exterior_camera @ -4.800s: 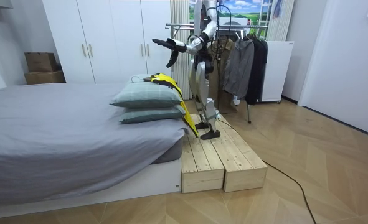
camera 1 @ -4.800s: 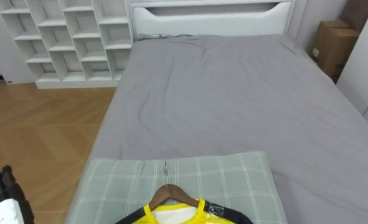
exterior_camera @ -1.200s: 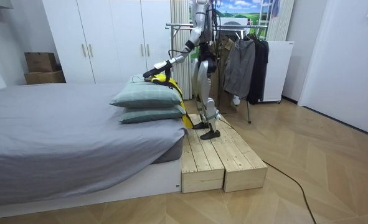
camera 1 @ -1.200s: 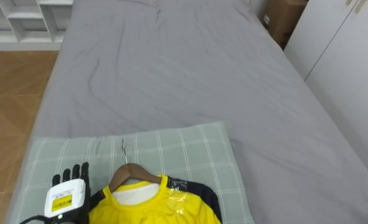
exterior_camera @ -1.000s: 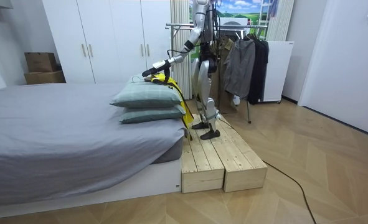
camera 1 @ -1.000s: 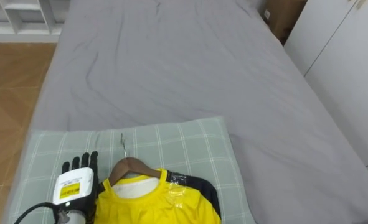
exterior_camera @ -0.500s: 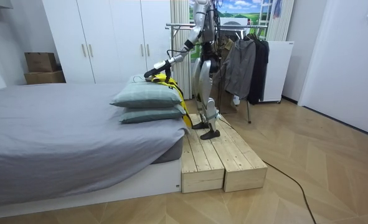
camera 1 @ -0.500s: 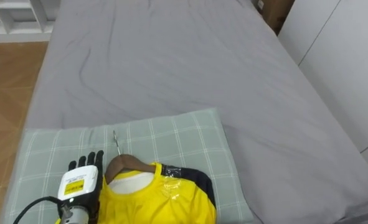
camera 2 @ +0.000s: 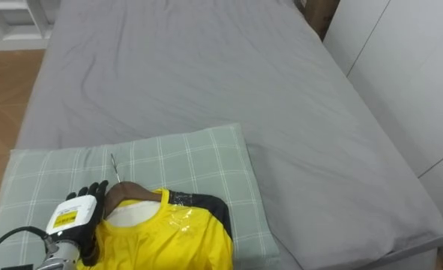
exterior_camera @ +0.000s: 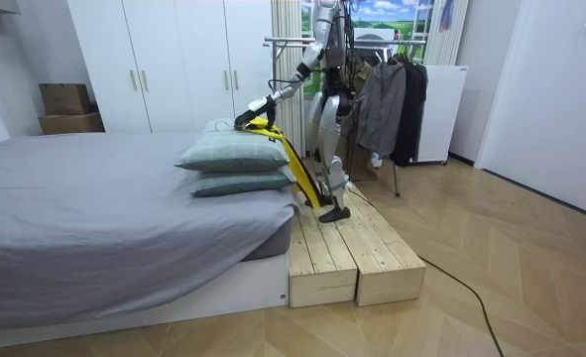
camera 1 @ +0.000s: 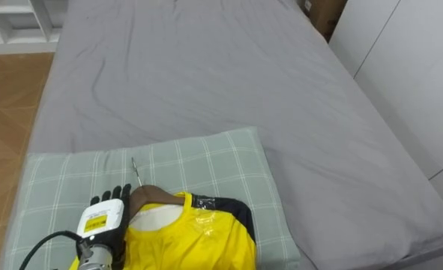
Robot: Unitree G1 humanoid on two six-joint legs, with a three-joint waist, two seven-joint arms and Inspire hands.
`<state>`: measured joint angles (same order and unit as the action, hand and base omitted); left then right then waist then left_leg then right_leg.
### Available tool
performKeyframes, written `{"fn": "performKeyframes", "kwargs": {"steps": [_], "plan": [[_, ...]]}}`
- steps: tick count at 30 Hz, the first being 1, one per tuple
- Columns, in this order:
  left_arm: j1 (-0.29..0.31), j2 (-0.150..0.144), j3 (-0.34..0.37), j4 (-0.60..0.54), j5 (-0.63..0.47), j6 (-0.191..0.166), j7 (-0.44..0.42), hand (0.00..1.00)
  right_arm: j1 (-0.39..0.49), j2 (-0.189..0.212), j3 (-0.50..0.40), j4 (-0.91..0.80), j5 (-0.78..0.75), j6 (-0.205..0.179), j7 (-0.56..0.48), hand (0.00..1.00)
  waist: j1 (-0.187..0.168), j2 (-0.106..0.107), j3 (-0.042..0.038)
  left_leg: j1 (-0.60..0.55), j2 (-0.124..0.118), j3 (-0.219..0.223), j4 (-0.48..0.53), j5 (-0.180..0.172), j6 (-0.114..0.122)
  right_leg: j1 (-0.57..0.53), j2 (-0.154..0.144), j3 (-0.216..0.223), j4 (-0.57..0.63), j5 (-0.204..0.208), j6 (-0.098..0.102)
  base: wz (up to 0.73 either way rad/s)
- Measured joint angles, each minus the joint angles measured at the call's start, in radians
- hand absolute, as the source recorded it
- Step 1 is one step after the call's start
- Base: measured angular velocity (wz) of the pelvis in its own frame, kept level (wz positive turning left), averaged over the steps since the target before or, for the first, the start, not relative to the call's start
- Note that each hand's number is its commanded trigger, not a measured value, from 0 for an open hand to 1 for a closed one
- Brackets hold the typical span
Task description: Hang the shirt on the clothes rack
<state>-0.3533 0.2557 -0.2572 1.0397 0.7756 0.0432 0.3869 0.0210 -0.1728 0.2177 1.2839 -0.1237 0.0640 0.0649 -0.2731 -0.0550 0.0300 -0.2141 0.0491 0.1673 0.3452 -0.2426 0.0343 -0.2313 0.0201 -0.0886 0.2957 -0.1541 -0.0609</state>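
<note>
1. Atop the green checked pillow (camera 1: 206,161), at its near edge, we note the yellow shirt (camera 1: 191,240). It is fitted on a wooden hanger (camera 1: 155,195), collar toward the pillow's middle, with a dark shoulder panel on the side nearer the pillow's right edge.
2. The hanger's metal hook (camera 1: 135,169) lies flat on the pillow, pointing toward the pillow's far edge.
3. From the room view we see the shirt's lower part spill off the pillow's end and hang down past the bed, on the room view's right.
4. The left hand (camera 1: 105,217) rests on the pillow's near left part, back upward. Its fingers (camera 1: 110,196) are nearly straight and close together, tips against the hanger's left arm. We see no finger curled round hanger or cloth; the thumb we cannot make out.
5. Under the pillow sits a second pillow (exterior_camera: 238,183). Both lie on the grey bed (camera 1: 206,75), whose lightly creased cover runs on beyond the pillow's far edge.
6. The robot stands upright on a wooden platform (exterior_camera: 357,258), just beside the pillow on the room view's right, left arm stretched out to the pillow.
7. Behind the robot, farther from the pillow, stands a clothes rack (exterior_camera: 288,42) carrying dark garments (exterior_camera: 392,99).
8. White wardrobes (exterior_camera: 174,59) rise beyond the pillow in the room view. A cardboard box (exterior_camera: 66,99) sits well apart from it, toward the room view's left.
9. Wooden floor (camera 1: 4,112) shows to the pillow's left, beyond the bed's edge.
</note>
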Motion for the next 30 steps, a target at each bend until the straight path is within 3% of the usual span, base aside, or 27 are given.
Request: {"fn": "performKeyframes", "kwargs": {"steps": [11, 17, 30], "plan": [[0.0, 0.001, 0.02, 0.011, -0.095, 0.001, -0.032, 0.0, 0.003, 0.001, 0.001, 0.002, 0.002, 0.003, -0.032, 0.0, 0.008, -0.007, -0.0055, -0.009, -0.003, 0.005, 0.001, 0.003, 0.001, -0.015, -0.002, 0.006, 0.0, 0.0, 0.0, 0.0], [-0.002, 0.001, 0.062, 0.033, -0.165, 0.002, -0.078, 0.0, 0.003, 0.002, 0.007, 0.002, 0.018, 0.021, -0.028, 0.0, 0.013, -0.026, -0.0177, -0.01, -0.001, 0.011, 0.003, 0.003, 0.001, -0.016, -0.002, 0.006, -0.002, 0.0, 0.0, 0.0], [-0.01, 0.0, 0.096, 0.041, -0.215, -0.001, -0.13, 0.0, 0.016, 0.009, 0.018, -0.001, 0.022, 0.037, -0.018, 0.0, 0.034, -0.03, -0.0157, -0.044, 0.011, 0.029, 0.033, 0.003, 0.001, -0.044, 0.0, -0.003, 0.015, 0.0, -0.007, 0.01]]}}
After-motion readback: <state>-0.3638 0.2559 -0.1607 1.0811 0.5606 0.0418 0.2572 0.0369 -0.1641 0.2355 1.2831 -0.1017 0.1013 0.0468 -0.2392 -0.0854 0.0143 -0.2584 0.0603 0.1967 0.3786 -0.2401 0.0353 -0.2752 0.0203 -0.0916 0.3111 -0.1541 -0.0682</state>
